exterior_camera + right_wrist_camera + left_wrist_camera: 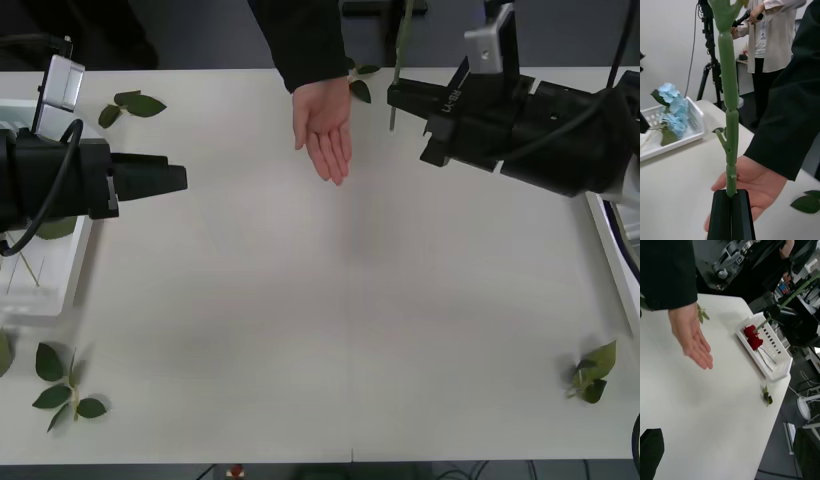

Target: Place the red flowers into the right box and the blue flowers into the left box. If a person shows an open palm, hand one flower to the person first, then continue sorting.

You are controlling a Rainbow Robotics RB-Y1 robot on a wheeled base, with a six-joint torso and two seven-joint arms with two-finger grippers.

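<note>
The left gripper (pixel 180 179) hovers by the left box (pixel 50 290), where blue flowers (pixel 673 108) lie; its black fingers (pixel 650 450) stand spread. At mid-table the person (pixel 300 35) offers an open palm (pixel 324 128). The right gripper (pixel 393 97) has its jaws pressed on a green stem (pixel 729 112), held upright, its bloom out of sight, probably red. Two red flowers (pixel 752 337) lie in the right box (pixel 780 369).
</note>
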